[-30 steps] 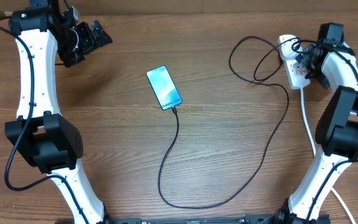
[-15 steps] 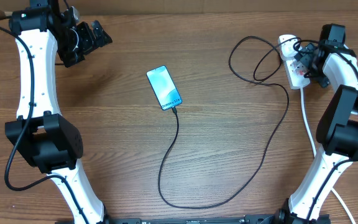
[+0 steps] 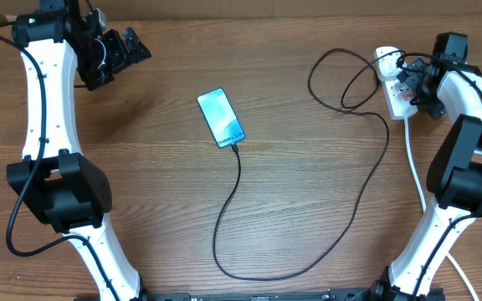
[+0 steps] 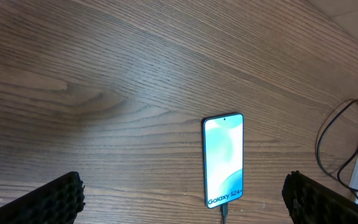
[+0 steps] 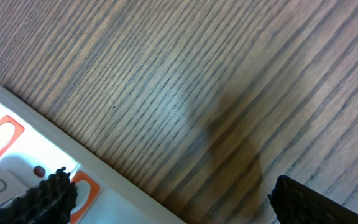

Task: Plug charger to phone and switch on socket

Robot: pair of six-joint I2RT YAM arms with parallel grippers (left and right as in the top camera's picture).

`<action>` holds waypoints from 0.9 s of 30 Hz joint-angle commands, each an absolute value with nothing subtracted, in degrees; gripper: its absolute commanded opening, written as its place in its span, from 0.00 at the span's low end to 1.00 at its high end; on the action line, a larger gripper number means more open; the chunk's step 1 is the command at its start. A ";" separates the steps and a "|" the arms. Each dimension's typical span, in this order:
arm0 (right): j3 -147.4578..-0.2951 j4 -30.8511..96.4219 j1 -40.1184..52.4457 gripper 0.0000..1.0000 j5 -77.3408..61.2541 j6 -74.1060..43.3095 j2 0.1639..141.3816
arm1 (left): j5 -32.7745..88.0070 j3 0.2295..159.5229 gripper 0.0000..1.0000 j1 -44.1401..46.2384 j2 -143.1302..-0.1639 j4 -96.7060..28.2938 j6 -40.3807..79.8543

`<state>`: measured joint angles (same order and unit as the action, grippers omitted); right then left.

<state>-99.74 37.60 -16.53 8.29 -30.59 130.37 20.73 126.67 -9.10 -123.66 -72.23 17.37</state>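
The phone [image 3: 221, 117] lies screen up mid-table, its cyan screen lit. It also shows in the left wrist view [image 4: 224, 158]. The charger [image 3: 239, 180] has its tip in the phone's lower short end [image 4: 224, 210]; the black cable loops toward the front edge and back up to the socket [image 3: 402, 107] at the far right. My left gripper [image 3: 132, 46] is open and empty, raised at the far left, well away from the phone [image 4: 182, 205]. My right gripper [image 3: 412, 84] is open over the socket [image 5: 17, 168]. One fingertip is at an orange switch [image 5: 82, 190].
The socket's white cord [image 3: 414, 163] runs down the right side beside my right arm. A loop of the black cable [image 3: 341, 84] lies just left of the socket. The wooden table [image 3: 141, 184] carries everything.
My right wrist has shifted very slightly to the right over the socket. The phone, cable and left arm have not moved.
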 commanded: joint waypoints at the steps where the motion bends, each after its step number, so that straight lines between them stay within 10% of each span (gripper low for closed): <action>1: -99.37 39.24 -15.51 1.00 0.27 -25.04 131.83 | 20.34 125.97 1.00 -8.86 -122.56 -72.16 16.27; 27: -99.50 42.19 -15.97 1.00 -0.05 -25.50 126.30 | 20.36 125.97 1.00 -8.86 -122.56 -72.01 16.27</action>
